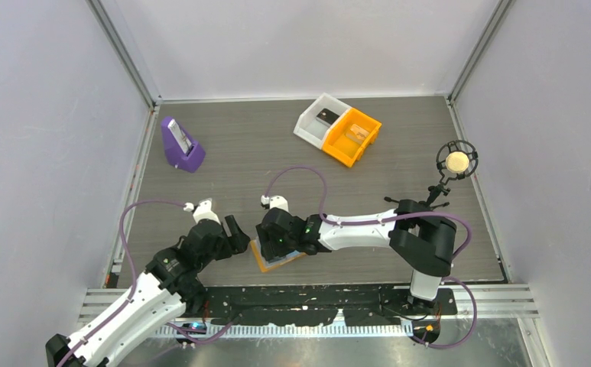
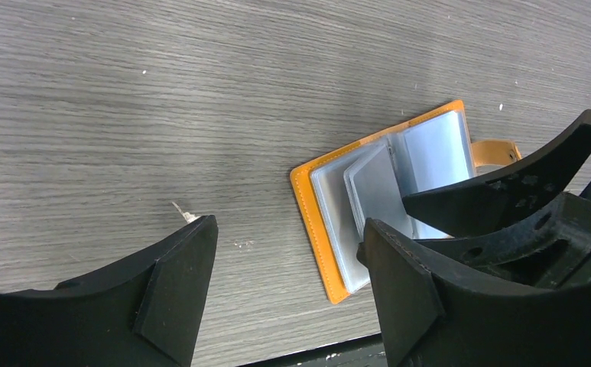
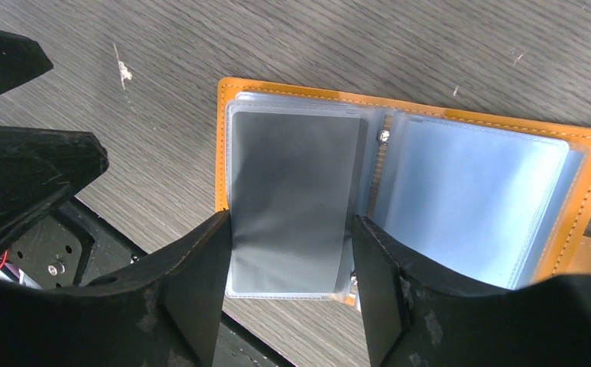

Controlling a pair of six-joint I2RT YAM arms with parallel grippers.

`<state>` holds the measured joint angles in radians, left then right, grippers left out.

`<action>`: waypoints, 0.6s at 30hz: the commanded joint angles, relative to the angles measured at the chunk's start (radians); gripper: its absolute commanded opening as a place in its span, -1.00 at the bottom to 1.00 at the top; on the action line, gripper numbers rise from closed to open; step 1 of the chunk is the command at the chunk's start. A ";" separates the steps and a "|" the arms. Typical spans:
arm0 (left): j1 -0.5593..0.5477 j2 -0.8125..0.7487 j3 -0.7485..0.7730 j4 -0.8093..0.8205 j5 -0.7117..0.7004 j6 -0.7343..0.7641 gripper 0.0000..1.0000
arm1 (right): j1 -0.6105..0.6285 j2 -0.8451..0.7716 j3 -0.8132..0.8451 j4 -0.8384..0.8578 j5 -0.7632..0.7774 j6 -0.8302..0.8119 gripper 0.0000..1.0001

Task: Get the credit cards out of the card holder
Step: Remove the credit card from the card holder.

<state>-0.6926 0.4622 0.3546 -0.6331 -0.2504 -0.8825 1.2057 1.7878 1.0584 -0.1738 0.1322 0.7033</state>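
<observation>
The card holder (image 1: 264, 264) lies open like a book near the table's front edge, orange outside with clear plastic sleeves inside (image 3: 460, 191). Its left sleeve (image 3: 296, 176) looks grey; whether credit cards sit in it I cannot tell. My right gripper (image 3: 290, 229) is closed on the holder, with one finger at the left sleeve's outer edge and the other at the spine. My left gripper (image 2: 288, 252) is open just left of the holder (image 2: 330, 222), with bare table between its fingers. The right gripper's fingers (image 2: 498, 199) cover the holder's right half in the left wrist view.
A white bin (image 1: 311, 122) holding a dark flat item and an orange bin (image 1: 351, 136) stand joined at the back. A purple stand (image 1: 181, 145) is at the back left and a microphone (image 1: 456, 160) at the right. The table's front edge (image 2: 315, 355) runs just below the holder.
</observation>
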 commanded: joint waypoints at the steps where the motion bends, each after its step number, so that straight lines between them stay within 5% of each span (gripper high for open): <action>1: -0.003 0.011 -0.005 0.042 0.003 -0.011 0.45 | -0.007 -0.061 -0.007 0.050 -0.007 0.015 0.16; 4: -0.002 0.015 -0.005 0.045 0.006 -0.012 0.45 | -0.007 -0.064 -0.008 0.053 -0.007 0.018 0.09; 8: -0.003 0.022 -0.009 0.052 0.008 -0.013 0.45 | -0.009 -0.064 -0.007 0.053 -0.013 0.021 0.31; 13: -0.003 0.051 -0.014 0.072 0.022 -0.013 0.44 | -0.015 -0.062 -0.018 0.078 -0.040 0.024 0.13; 18: -0.003 0.080 -0.008 0.094 0.049 -0.012 0.42 | -0.017 -0.071 -0.020 0.082 -0.049 0.026 0.31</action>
<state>-0.6926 0.5255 0.3454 -0.6041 -0.2245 -0.8867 1.1934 1.7767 1.0431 -0.1299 0.0917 0.7158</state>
